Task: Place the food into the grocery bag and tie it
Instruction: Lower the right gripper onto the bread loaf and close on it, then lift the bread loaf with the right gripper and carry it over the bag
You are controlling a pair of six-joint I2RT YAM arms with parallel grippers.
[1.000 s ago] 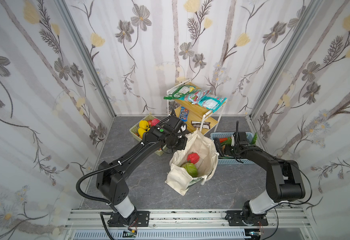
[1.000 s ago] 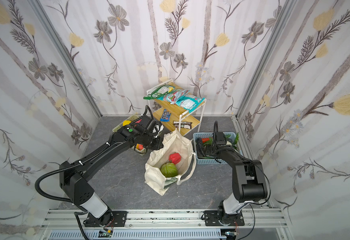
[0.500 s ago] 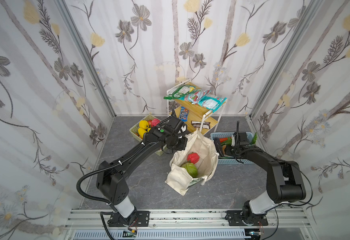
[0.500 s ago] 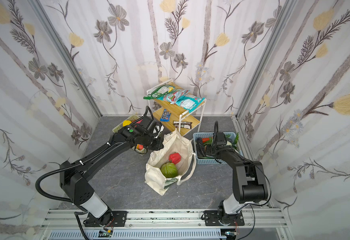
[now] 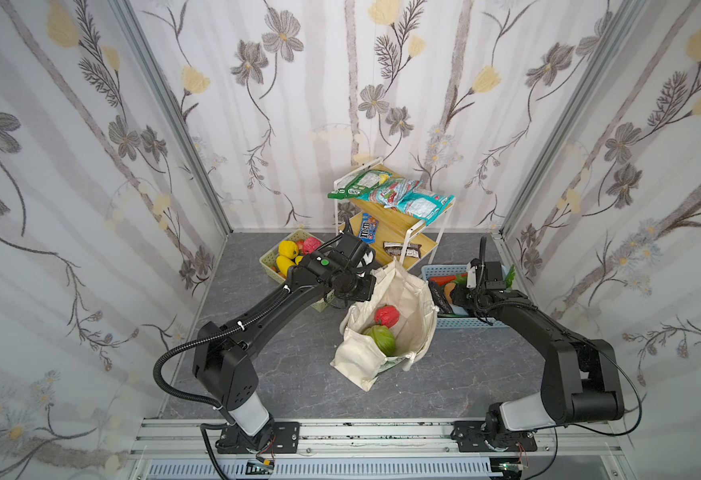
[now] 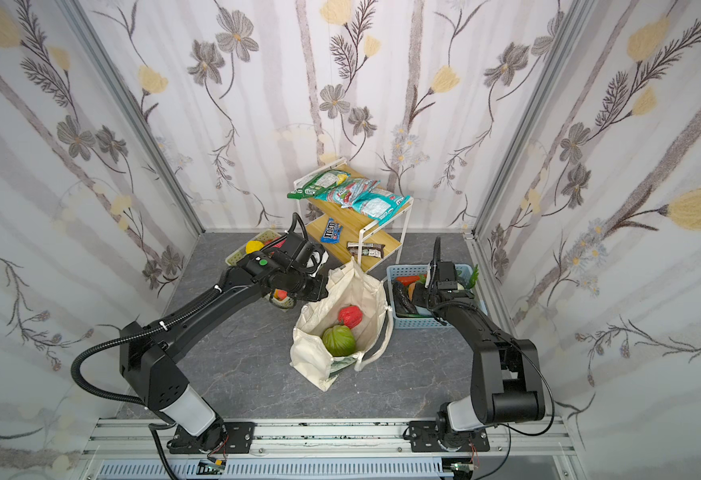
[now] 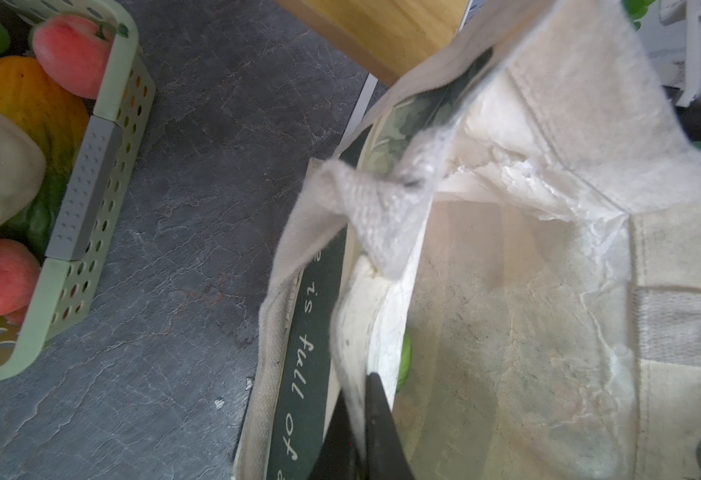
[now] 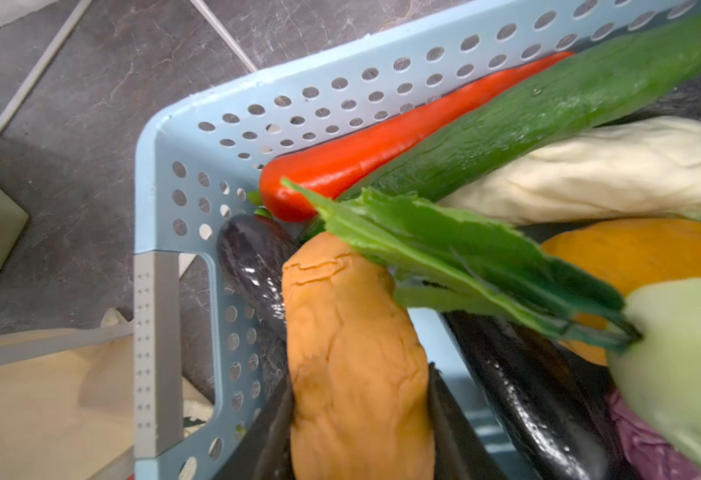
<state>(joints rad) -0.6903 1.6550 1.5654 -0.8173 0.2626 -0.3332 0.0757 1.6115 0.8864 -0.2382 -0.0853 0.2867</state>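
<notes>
Floral-papered walls enclose a grey stone-pattern floor (image 5: 290,374). At the centre of that floor stands the cream canvas grocery bag (image 5: 409,286), its mouth open and its near end slumped. Its dark green lettered band (image 7: 311,353) shows in the left wrist view. Both top views show two items of food inside: a red toy pepper (image 5: 386,316) and, just nearer, a round green toy cabbage (image 5: 380,337).

Left gripper (image 7: 359,409): positioned at the bag's far-left rim. Its black jaws are closed tight, with the cream rim fabric pinched between them.

Right gripper (image 8: 359,399): positioned inside a light blue perforated plastic basket (image 8: 161,174), which sits just to the right of the bag. Its jaws stand at a moderate width, one pressed on each side of an orange-tan oblong toy vegetable (image 8: 349,324) with cracked skin, at the basket's left end. Whether this item is clear of the basket bottom cannot be determined. Alongside it in the basket lie a long red toy chilli (image 8: 361,153), a green toy cucumber (image 8: 548,112) and a glossy dark purple toy aubergine (image 8: 257,266).

To the far left of the bag, a pale green perforated plastic basket (image 5: 267,259) holds yellow and pink toy fruit (image 5: 288,249). Beyond the bag, at the far wall, a two-tier wooden rack with a white wire frame (image 5: 398,224) carries shiny snack packets (image 5: 390,193).
</notes>
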